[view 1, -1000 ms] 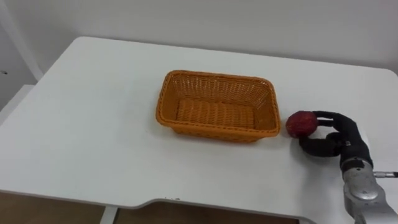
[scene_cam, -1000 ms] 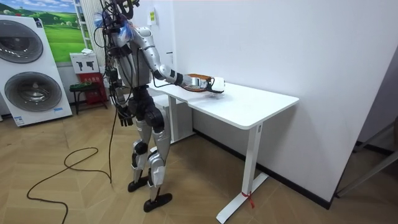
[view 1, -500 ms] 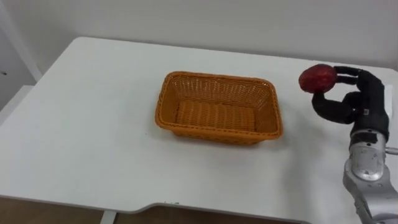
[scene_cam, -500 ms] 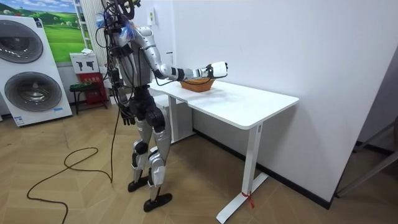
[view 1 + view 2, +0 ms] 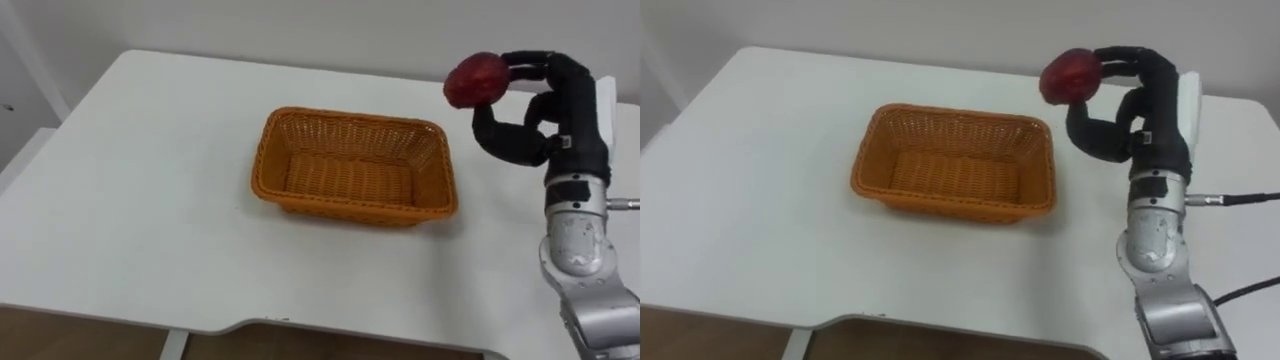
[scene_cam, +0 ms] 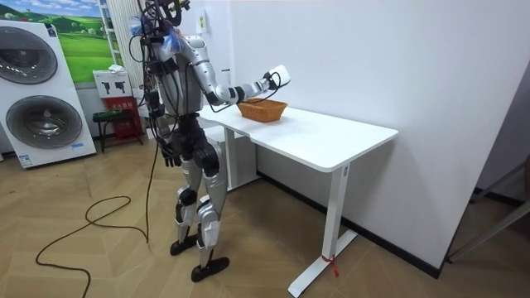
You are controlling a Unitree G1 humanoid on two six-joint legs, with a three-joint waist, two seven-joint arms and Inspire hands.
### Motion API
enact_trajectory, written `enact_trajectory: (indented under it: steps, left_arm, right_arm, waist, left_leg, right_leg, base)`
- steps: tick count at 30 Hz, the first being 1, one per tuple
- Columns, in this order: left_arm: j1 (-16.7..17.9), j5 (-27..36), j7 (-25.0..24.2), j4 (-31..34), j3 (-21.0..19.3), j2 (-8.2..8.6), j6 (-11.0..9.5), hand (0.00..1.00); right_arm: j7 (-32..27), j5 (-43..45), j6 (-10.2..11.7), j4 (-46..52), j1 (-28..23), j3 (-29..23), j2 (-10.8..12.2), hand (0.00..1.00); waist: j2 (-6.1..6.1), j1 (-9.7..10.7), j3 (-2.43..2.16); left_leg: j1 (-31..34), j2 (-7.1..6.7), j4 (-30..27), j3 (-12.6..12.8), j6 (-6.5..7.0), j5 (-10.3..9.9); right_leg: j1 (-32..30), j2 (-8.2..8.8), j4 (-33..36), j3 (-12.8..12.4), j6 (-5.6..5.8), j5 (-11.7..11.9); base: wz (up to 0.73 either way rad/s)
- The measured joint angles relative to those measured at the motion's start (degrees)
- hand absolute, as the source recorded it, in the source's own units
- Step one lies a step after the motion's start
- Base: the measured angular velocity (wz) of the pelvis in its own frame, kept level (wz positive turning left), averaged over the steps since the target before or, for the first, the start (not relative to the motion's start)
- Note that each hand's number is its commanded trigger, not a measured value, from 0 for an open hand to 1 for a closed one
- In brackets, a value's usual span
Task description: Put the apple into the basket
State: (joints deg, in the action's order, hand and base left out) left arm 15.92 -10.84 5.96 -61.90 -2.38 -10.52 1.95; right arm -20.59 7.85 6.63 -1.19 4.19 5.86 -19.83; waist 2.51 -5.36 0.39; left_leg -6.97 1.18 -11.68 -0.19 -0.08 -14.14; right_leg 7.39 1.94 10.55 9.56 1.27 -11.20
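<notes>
In the right hand (image 5: 572, 104), apple (image 5: 476, 79).

The basket (image 5: 345, 212) is woven of orange wicker-like strands. Its weave is coarse and ribbed, with a faint sheen along the rim. The table (image 5: 150, 200) has a smooth white top, matt, with only soft reflections. In the room view its legs look like white painted metal. The apple (image 5: 475, 79) has a dark red skin, smooth, with a dull shine. The right hand (image 5: 565, 105) looks like black plastic, matt and smooth. The floor (image 6: 108, 265) is wood laid in a herringbone pattern, lightly glossy. The wall (image 6: 373, 58) is plain white and matt.
</notes>
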Motion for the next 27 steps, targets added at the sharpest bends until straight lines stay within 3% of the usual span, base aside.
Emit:
enact_trajectory:
  steps: [1, 2, 3, 12, 18, 27]
  left_arm:
    - [-0.1, 0.0, 0.0, 0.0, 0.3, -0.02, 0.0, 0.00]
    - [-0.2, 0.0, 0.0, 0.2, 0.4, -0.03, -0.1, 0.00]
    - [-0.2, 0.0, 0.0, 0.2, 0.4, -0.03, -0.2, 0.00]
    - [-0.3, 0.0, -0.4, 0.1, 0.4, -0.49, -1.3, 0.00]
    - [0.0, 0.1, -0.7, 0.0, 0.4, -0.48, -1.3, 0.00]
    - [0.2, 0.1, -1.2, 0.0, 0.4, -0.49, -1.1, 0.00]
  right_arm:
    - [0.5, 0.2, 0.0, 0.4, 0.0, 0.3, 0.0, 0.35]
    - [1.3, 0.5, 0.0, 1.0, 0.0, 0.8, 0.0, 0.05]
    - [2.1, 0.5, 0.0, 1.6, 0.0, 1.1, 0.0, 0.00]
    - [5.5, 2.5, 0.1, 4.7, 0.0, 1.4, 0.0, 0.00]
    - [7.1, 3.8, 0.1, 4.7, 0.0, 1.6, 0.1, 0.00]
    - [7.5, 3.7, 0.1, 4.7, -0.2, 1.8, 0.1, 0.00]
  waist:
    - [0.06, 0.0, -0.04]
    - [0.24, 0.0, -0.17]
    - [0.42, 0.0, -0.28]
    - [1.17, -1.2, -0.26]
    - [0.98, -1.3, 0.02]
    - [1.07, -1.2, -0.04]
  left_leg:
    - [0.0, 0.00, 0.0, 0.0, 0.00, 0.0]
    - [-0.1, 0.00, 0.1, 0.0, 0.00, 0.0]
    - [-0.3, 0.02, 0.2, 0.0, 0.00, 0.0]
    - [-0.7, 0.06, 0.4, 0.0, 0.00, 0.0]
    - [-0.5, 0.06, 0.2, 0.0, 0.00, 0.0]
    - [-0.5, 0.05, 0.3, 0.0, 0.00, 0.0]
  right_leg:
    - [0.0, 0.00, 0.0, 0.0, 0.00, 0.0]
    - [0.0, 0.00, 0.0, 0.0, 0.00, 0.0]
    - [0.1, -0.01, 0.0, 0.0, 0.00, 0.0]
    - [0.7, -0.02, -0.3, 0.1, 0.01, 0.0]
    - [0.8, -0.06, -0.7, 0.1, -0.12, 0.1]
    - [0.8, -0.06, -0.8, 0.2, -0.13, 0.1]
  base:
    - [0.00]
    - [0.00]
    - [0.00]
    - [0.00]
    - [0.00]
    - [0.00]
